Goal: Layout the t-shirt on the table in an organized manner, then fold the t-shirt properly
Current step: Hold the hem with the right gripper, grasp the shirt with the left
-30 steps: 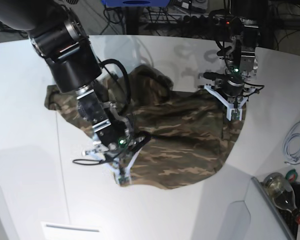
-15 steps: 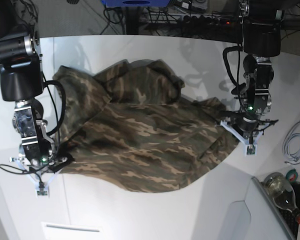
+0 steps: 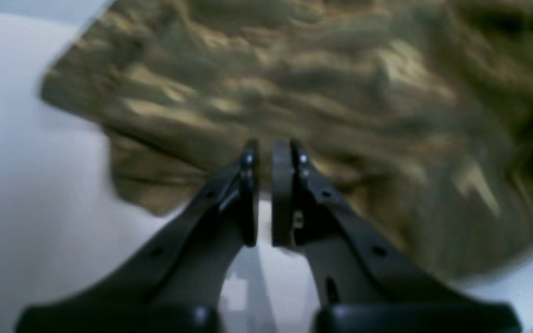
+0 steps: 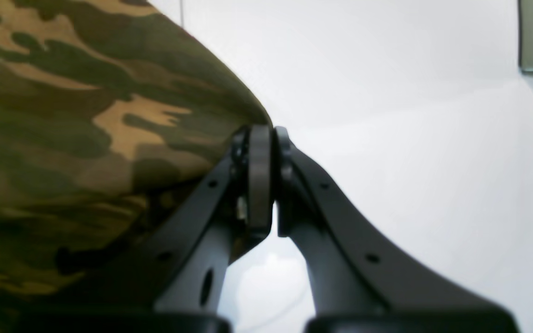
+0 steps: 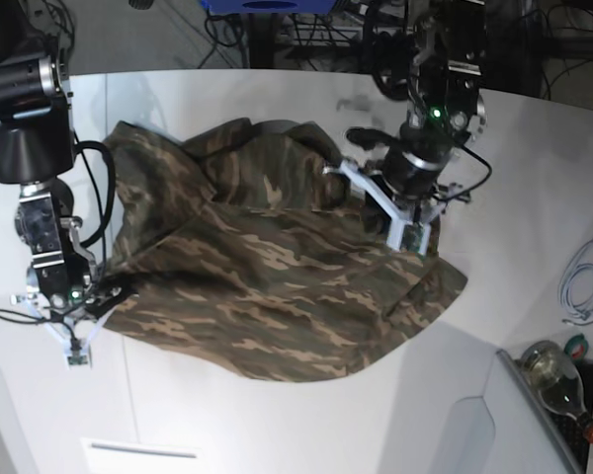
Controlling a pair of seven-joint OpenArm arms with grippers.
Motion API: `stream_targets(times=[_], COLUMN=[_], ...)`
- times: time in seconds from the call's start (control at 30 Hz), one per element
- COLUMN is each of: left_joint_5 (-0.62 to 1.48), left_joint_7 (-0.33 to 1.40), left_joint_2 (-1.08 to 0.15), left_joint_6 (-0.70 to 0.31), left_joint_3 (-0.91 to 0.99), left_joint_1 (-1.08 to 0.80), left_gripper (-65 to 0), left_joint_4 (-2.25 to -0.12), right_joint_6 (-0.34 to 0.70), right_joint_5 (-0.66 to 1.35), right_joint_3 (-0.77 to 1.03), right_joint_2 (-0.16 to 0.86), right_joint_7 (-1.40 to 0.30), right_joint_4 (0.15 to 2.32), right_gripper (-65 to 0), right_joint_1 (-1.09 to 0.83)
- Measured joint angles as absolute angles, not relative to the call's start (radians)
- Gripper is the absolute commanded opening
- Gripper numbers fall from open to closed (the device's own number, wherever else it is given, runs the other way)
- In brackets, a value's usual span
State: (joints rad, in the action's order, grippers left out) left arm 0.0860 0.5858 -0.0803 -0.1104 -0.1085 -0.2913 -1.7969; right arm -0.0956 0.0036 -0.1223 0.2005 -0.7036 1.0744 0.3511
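Observation:
The camouflage t-shirt (image 5: 277, 267) lies spread and rumpled across the white table (image 5: 277, 425). My right gripper (image 5: 76, 355) sits at the shirt's left edge. In the right wrist view its jaws are shut, and the edge of the t-shirt (image 4: 63, 115) runs into the right gripper (image 4: 266, 134) at the tips. My left gripper (image 5: 412, 240) hangs over the shirt's upper right part. The left wrist view is blurred: the left gripper (image 3: 271, 152) has only a thin slit between its pads, its tips clear above the edge of the t-shirt (image 3: 340, 92).
A glass bottle (image 5: 553, 380) and a coiled white cable (image 5: 583, 286) lie at the table's right edge. A grey panel (image 5: 534, 434) rises at the lower right. Cables and dark equipment line the back. A thin dark seam (image 5: 117, 326) runs down the table's left side.
The right gripper dragged the shirt's edge far to the left, spreading the shirt, then rose slightly. The left gripper pulled out to the right, then swung back up and left over the shirt.

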Motion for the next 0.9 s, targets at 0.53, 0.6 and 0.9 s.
stream_targets(times=[0.53,0.6,0.9], left_joint_5=[0.097,0.094,0.099], left_joint_7=[0.712,0.78,0.953], left_joint_2=[-0.18,-0.195,-0.343], left_joint_6=[-0.133,-0.128,-0.128], left_joint_3=[-0.252,-0.249,-0.461], left_joint_1=[-0.249,-0.2,-0.029], left_gripper=[-11.0,-11.0,-11.0], left_joint_4=[-1.905,-1.907,-1.914], right_joint_6=[-0.096,-0.095,-0.095], right_joint_5=[0.007,0.007,0.008], right_joint_3=[-0.122,-0.123,-0.122], right_joint_2=[0.2,0.198,0.192], right_joint_7=[-0.704,-0.704,-0.707], right_joint_4=[1.074,1.074,1.074], right_gripper=[-64.8,-64.8,-64.8], right_joint_1=[0.334,0.332,0.329])
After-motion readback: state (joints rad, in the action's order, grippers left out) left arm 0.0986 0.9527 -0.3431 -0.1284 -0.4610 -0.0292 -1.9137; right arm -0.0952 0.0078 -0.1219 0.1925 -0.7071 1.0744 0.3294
